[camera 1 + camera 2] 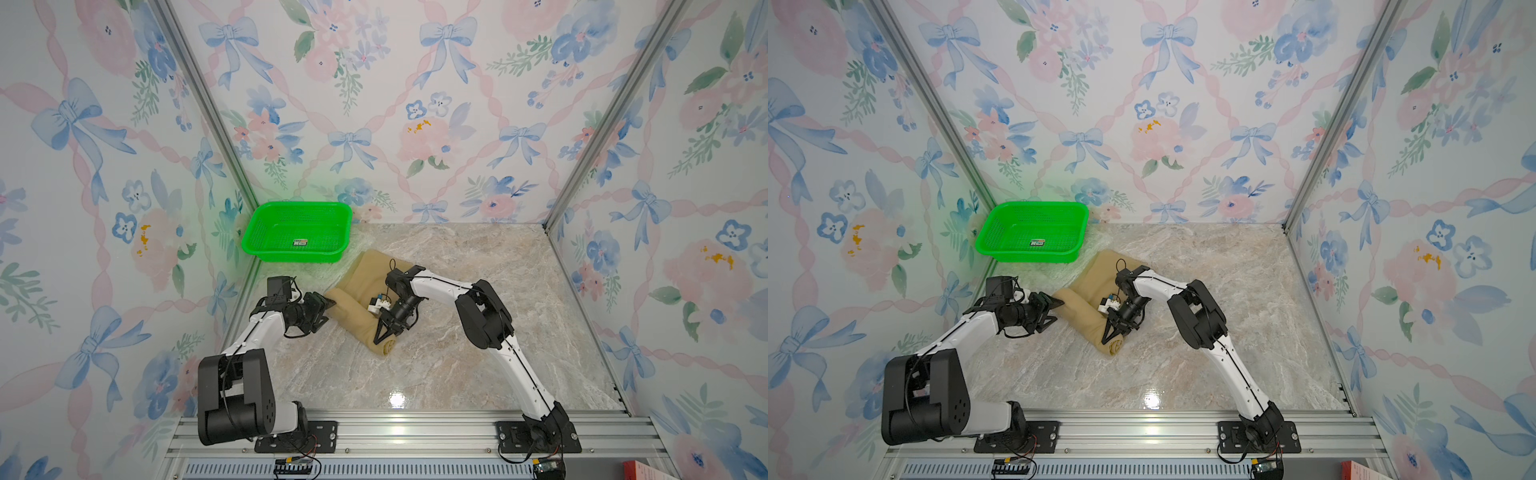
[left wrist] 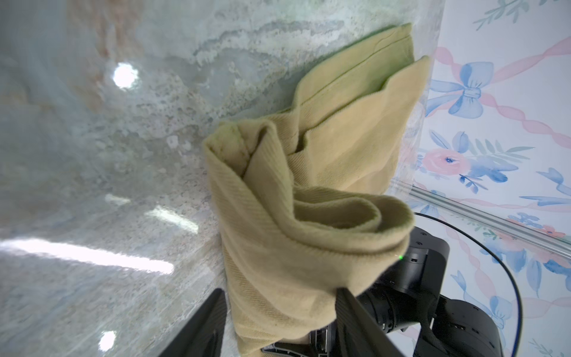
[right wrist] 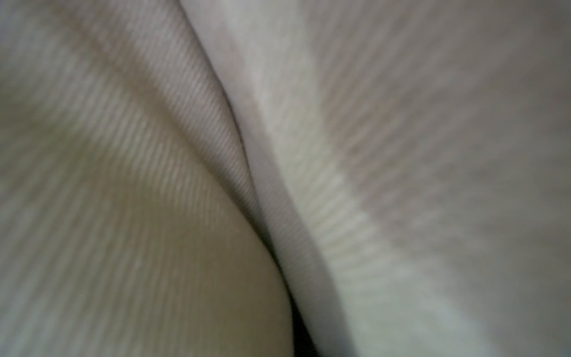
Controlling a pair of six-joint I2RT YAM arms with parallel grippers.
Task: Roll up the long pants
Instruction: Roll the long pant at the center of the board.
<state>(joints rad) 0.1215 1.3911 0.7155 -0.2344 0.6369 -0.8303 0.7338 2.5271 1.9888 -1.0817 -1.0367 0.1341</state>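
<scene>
**Pants part-rolled, both grippers at the roll**

Top views: we see the tan khaki cotton long pants (image 1: 353,309) on the glossy marble-patterned tabletop (image 1: 457,316). They lie left of centre, just beside the bright green perforated plastic basket (image 1: 299,204) in the far-left corner. The near part of the cloth is wound into a thick roll lying diagonally. The rest lies flat toward the basket, partly under the right arm. The left gripper (image 1: 330,311) comes in sideways at the roll's far-left end, with a finger on either side of it. The right gripper (image 1: 379,337) points down onto the roll near its other end, jaws closed to a point against the cloth (whether a fold is pinched between them, we cannot tell). Both top views show the same layout: long pants (image 1: 1084,313), left gripper (image 1: 1055,311), right gripper (image 1: 1105,338).

Left wrist: the left gripper (image 2: 279,292) has its jaws about half-wide, open round the roll's end. The long pants (image 2: 293,216) lie between the black fingers (image 2: 349,312), with a gap beside the left one. We see the roll's spiral layers end-on, with flat cloth running beyond over the tabletop (image 2: 123,154).

Right wrist: we get only blurred twill of the long pants (image 3: 123,216), right against the lens, with one fold edge crossing it.
</scene>
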